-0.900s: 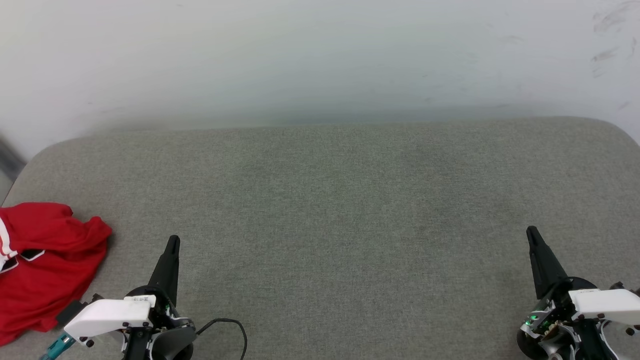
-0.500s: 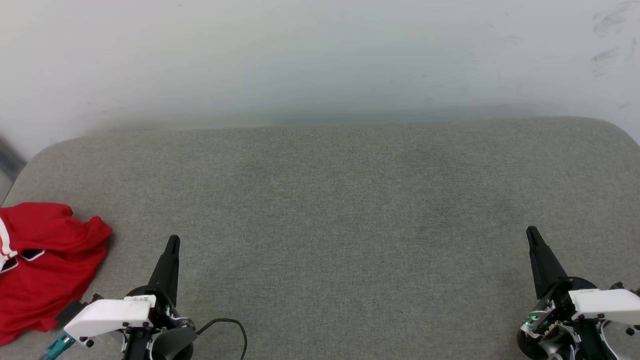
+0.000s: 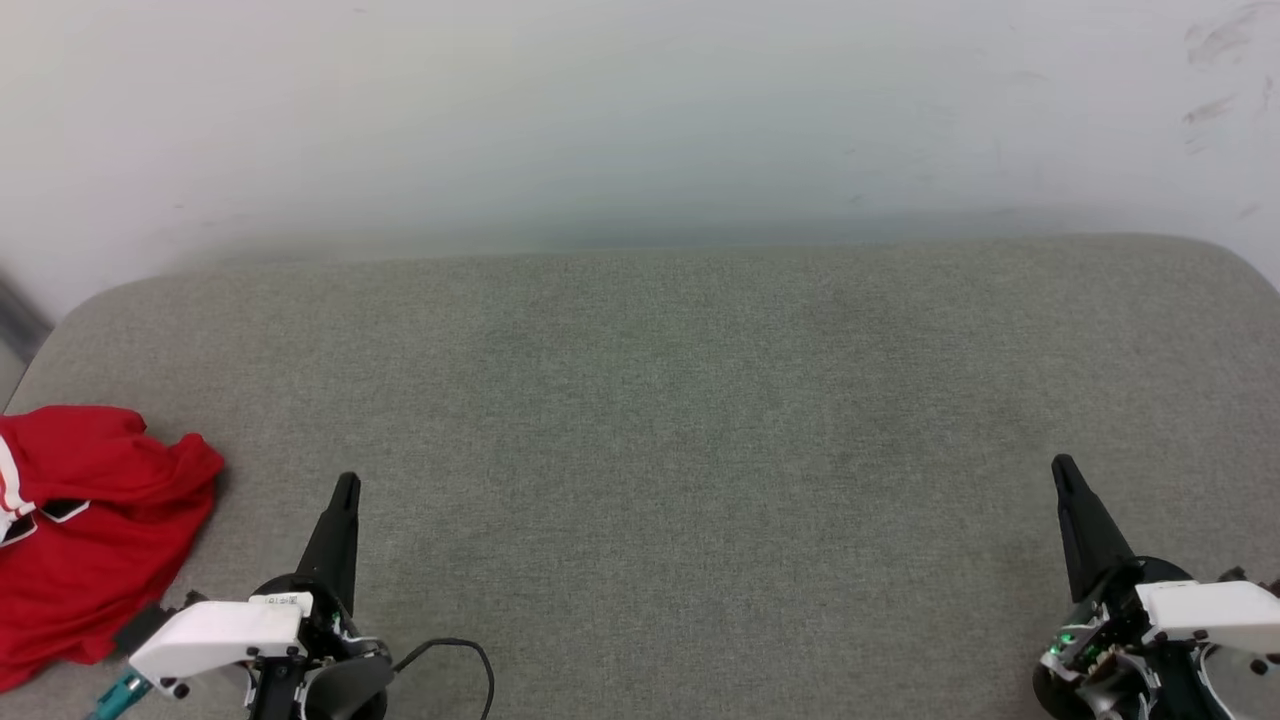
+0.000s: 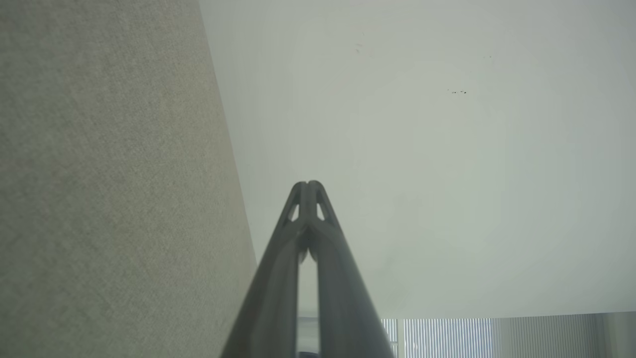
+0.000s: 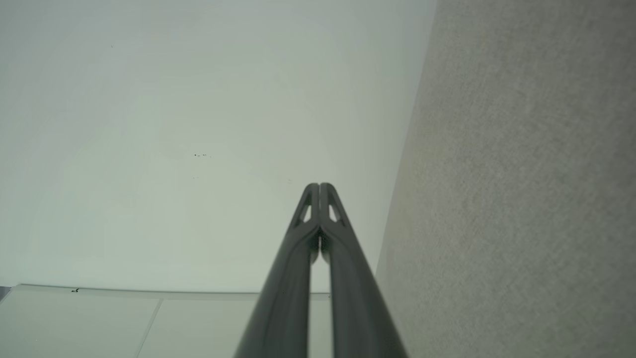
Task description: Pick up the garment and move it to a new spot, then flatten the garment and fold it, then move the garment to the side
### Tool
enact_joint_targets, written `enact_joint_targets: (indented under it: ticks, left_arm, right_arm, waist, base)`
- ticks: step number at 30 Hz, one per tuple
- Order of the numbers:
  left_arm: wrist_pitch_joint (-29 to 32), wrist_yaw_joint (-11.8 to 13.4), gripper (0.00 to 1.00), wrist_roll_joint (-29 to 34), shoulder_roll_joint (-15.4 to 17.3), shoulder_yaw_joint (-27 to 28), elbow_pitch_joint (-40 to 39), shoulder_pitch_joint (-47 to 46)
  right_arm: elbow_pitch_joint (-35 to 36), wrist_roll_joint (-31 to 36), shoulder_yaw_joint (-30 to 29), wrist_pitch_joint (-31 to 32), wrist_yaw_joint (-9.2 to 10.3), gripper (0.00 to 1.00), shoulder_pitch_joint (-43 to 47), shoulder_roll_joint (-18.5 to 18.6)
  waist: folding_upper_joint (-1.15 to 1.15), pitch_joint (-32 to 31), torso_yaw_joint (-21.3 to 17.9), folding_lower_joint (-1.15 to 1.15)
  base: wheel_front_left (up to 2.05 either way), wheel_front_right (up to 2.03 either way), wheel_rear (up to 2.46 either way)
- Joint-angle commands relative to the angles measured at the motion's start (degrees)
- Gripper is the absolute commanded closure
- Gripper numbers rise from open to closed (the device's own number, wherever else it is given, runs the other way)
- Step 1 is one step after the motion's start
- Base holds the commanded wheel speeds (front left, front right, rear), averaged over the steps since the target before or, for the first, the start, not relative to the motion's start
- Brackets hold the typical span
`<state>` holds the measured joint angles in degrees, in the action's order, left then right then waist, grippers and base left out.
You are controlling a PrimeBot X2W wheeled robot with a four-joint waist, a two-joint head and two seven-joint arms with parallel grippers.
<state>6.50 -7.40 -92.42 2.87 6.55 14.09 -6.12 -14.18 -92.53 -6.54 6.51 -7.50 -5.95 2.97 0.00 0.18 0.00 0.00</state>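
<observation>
Jaws on both the left gripper (image 3: 345,482) & right gripper (image 3: 1058,465) pressed together, holding nothing; garment (image 3: 85,535) crumpled at far left of cushion (image 3: 700,400), untouched; pickup, flatten, fold, move all left.

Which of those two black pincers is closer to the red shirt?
The left gripper, at lower left: the crumpled red jersey lies just beside it, while the right gripper sits far across the grey cushion.

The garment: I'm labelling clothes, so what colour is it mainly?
The garment is mainly red; the head view shows it best.
</observation>
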Motion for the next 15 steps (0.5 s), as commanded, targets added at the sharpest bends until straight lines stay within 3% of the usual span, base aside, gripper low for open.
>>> enact_joint_targets:
  ticks: [1, 15]
  left_arm:
    - [-0.1, 0.0, 0.00, 0.0, 0.0, -0.1, 0.3, 0.1]
    - [-3.4, 0.0, 0.00, 0.7, -0.1, -5.0, -1.9, -0.2]
  right_arm:
    - [-0.2, 0.0, 0.0, 0.0, 0.00, 0.00, 0.2, 0.0]
    - [2.0, 1.1, 1.6, -3.3, 0.01, 0.00, 1.7, -0.1]
  waist:
    - [0.00, 0.0, 0.0, 0.00]
    - [0.00, 0.1, 0.0, 0.00]
  base:
    - [0.00, 0.00, 0.00]
    - [0.00, 0.00, 0.00]
